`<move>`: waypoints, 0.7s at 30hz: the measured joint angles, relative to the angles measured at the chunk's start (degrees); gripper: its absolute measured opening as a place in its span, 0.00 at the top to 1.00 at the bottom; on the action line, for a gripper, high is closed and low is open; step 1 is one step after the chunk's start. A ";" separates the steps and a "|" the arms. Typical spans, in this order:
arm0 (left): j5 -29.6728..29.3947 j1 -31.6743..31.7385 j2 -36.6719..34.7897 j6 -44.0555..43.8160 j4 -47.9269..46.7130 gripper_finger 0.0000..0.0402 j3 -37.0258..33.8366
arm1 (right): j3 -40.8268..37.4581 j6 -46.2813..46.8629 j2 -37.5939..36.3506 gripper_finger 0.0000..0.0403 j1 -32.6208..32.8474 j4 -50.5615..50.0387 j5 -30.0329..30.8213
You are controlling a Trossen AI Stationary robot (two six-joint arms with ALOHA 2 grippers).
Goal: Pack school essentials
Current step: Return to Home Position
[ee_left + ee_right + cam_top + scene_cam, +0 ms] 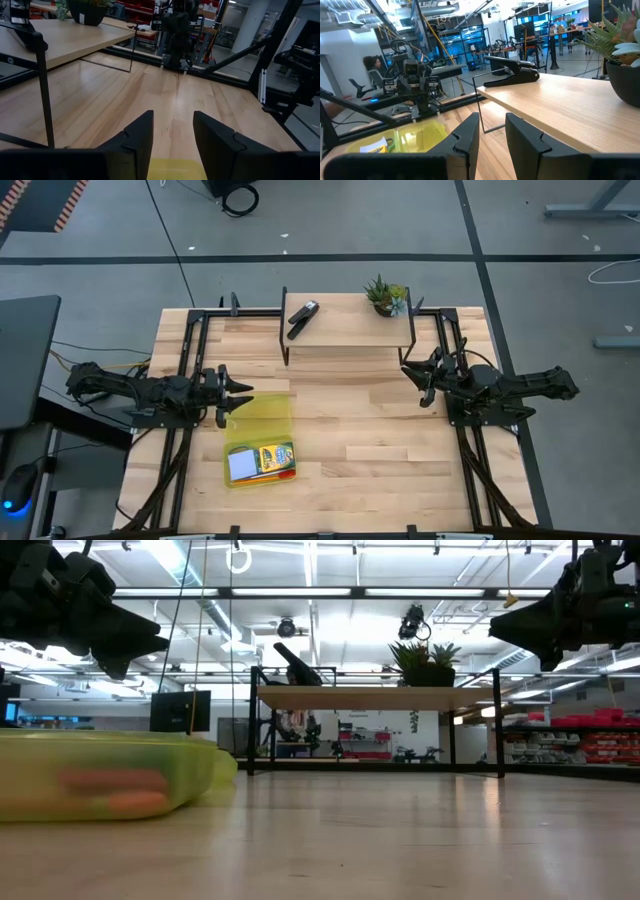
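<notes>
A translucent yellow-green case (262, 440) lies open on the table's left half. Its near tray holds the crayon box (275, 456), the pale blue note pad (241, 465) and orange pencils (270, 476); its lid (266, 411) lies flat toward the far side. The case also shows in the low view (100, 775) and the right wrist view (415, 136). My left gripper (245, 394) hovers open above the lid's left edge. My right gripper (405, 372) hovers mostly closed by the shelf's right leg. The scissors' handle and a red item show in the case.
A low wooden shelf (350, 325) stands at the table's far middle, bearing a black stapler (303, 318) and a small potted plant (386, 297). Bare wood lies between the arms and toward the near right. A person (371, 72) sits beyond the table's left side.
</notes>
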 joint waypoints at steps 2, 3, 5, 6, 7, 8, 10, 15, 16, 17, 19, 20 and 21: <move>0.00 0.00 0.01 0.04 0.00 0.63 0.00 | 0.00 0.00 0.00 0.75 0.00 0.00 0.00; 0.00 0.01 0.00 0.03 0.00 0.63 0.00 | 0.00 0.00 0.00 0.75 0.00 0.00 0.00; 0.00 0.01 0.00 0.02 0.00 0.62 0.00 | 0.00 0.00 0.00 0.75 0.00 0.00 0.00; 0.00 0.00 0.00 0.04 0.00 0.62 0.00 | 0.00 0.00 0.00 0.75 0.00 0.00 0.00; 0.00 0.00 0.00 0.04 0.00 0.62 0.00 | 0.00 0.00 0.00 0.75 0.00 0.00 0.00; 0.00 0.01 0.00 -0.01 0.00 0.62 0.00 | 0.00 0.00 0.00 0.75 0.00 0.00 0.00; 0.00 0.02 0.00 0.04 0.00 0.63 0.00 | 0.00 0.00 0.00 0.75 0.00 0.00 0.00; 0.00 0.00 0.00 0.01 0.00 0.64 0.00 | 0.00 0.00 0.00 0.75 0.00 -0.02 0.00; 0.00 0.00 0.01 -0.01 0.00 0.64 0.00 | 0.00 0.00 0.00 0.75 0.00 -0.01 0.00; 0.00 0.01 0.02 0.02 0.00 0.64 0.00 | 0.00 0.00 0.00 0.75 0.00 0.00 0.00; 0.00 0.00 0.02 0.01 0.00 0.63 0.00 | 0.00 0.00 0.00 0.75 0.00 -0.01 0.00; 0.00 0.02 0.02 -0.01 0.00 0.63 0.00 | 0.00 0.00 0.00 0.75 0.00 0.00 0.00; 0.00 0.02 0.01 0.02 0.00 0.63 0.00 | 0.00 0.00 0.00 0.75 0.00 -0.02 0.00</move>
